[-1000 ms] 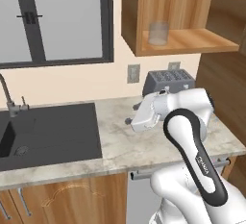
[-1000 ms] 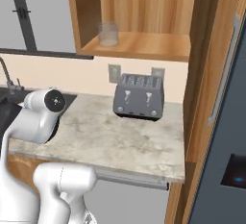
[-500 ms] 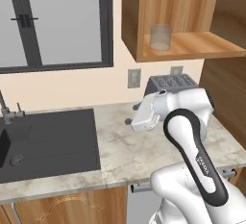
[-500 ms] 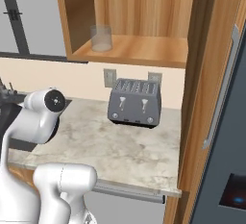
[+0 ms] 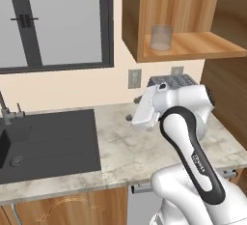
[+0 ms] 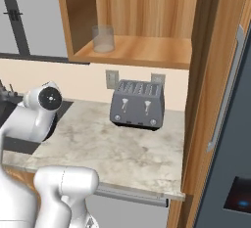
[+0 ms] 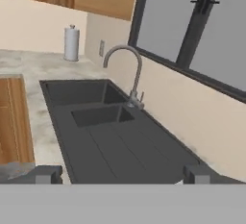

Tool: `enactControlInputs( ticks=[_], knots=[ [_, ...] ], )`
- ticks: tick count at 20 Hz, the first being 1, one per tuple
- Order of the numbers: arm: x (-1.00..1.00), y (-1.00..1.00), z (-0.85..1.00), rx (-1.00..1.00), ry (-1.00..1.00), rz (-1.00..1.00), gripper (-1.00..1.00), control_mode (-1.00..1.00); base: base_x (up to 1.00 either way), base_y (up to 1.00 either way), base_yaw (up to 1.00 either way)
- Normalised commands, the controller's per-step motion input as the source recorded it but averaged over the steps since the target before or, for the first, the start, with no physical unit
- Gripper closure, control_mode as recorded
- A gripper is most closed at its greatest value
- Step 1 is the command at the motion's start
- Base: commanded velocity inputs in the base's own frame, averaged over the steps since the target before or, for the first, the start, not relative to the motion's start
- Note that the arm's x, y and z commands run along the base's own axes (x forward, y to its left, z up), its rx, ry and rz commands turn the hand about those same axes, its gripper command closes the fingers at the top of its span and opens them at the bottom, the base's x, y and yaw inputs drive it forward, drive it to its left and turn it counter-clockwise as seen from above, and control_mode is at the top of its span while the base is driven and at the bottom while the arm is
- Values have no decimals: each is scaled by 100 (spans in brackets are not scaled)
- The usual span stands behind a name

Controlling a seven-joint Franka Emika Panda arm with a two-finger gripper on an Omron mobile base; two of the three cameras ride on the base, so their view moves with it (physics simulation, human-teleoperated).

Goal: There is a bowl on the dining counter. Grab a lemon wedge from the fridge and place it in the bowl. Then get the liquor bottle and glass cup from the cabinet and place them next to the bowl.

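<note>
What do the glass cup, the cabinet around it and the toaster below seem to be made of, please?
Glass cup: clear, colourless glass, since the shelf shows through it.
Cabinet: warm brown wood with visible grain, matte.
Toaster: probably dark grey metal or plastic, with a smooth, faint sheen.

Ahead of the gripper we see a dark sink [image 7: 105,122] with a curved grey faucet [image 7: 127,74], sunk in a marbled beige worktop [image 5: 140,147]. A dark-framed window [image 5: 58,23] runs along the cream wall [image 6: 88,78] beyond it.

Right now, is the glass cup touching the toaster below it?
Apart. In the right base view the glass cup stands on the cabinet shelf, with wall showing between the shelf and the toaster on the worktop.
</note>
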Motion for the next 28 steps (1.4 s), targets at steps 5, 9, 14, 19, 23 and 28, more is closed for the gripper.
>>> enactControlInputs(
  ticks=[5,9,14,19,23,28],
  knots=[
    [0,-19,57,-29,-29,12,-100,-100,0,0,0],
    [0,-27,44,-28,-28,15,-100,-100,0,0,0],
    [-1,-33,28,-29,-35,19,-100,-100,0,0,0],
    [-9,-30,6,-30,-43,16,-100,-100,0,0,0],
    [-3,-13,1,-29,-35,-2,-100,-100,0,0,0],
    [0,-20,12,-21,-19,-12,-100,-100,0,0,0]
  ],
)
